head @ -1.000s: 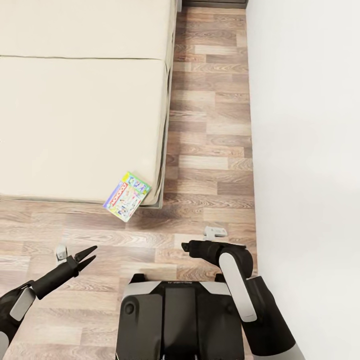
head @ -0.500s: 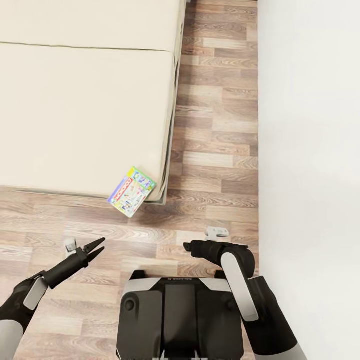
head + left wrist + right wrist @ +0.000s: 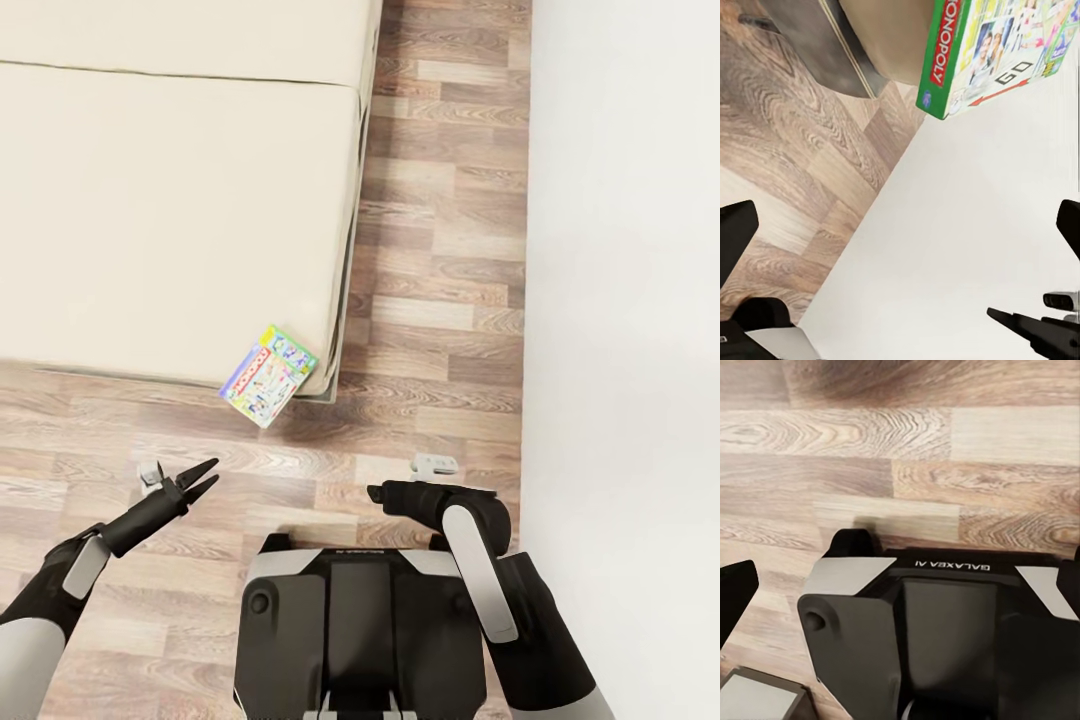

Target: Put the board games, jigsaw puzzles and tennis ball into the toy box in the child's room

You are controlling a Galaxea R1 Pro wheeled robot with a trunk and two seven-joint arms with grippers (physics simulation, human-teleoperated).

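Head view. Bed (image 3: pixel 170 190): cream mattress, spans the upper left. Board game (image 3: pixel 268 375): colourful Monopoly box, lies on the near right corner of the bed, overhanging the edge toward the wooden floor (image 3: pixel 440 290). White wall (image 3: pixel 625 250): runs along the right side. Left gripper (image 3: pixel 203 477): raised over the floor in front of the bed, well short of the board game, two fingers spread in a narrow V, nothing between them. Right gripper (image 3: pixel 375 492): held over the floor just ahead of the robot base (image 3: pixel 350 620), pointing toward the left arm's side; fingers too foreshortened here to tell their spacing.

Left wrist view. Board game (image 3: pixel 997 52): green spine reading "MONOPOLY", printed cover with "GO", projecting past the bed corner (image 3: pixel 889 37). Floor (image 3: pixel 802 157) and wall (image 3: pixel 967 217) beyond. Left fingertips (image 3: pixel 735 236): dark, at opposite borders, wide apart, empty between. The other arm's gripper (image 3: pixel 1005 319) is visible near the frame's edge.

Right wrist view. Floor (image 3: pixel 900 457): wood planks. Robot base (image 3: pixel 945 622): dark and grey shell marked "GALAXEA AI", seen upside down. Right fingertips (image 3: pixel 735 589): at opposite edges, spread apart, holding nothing.
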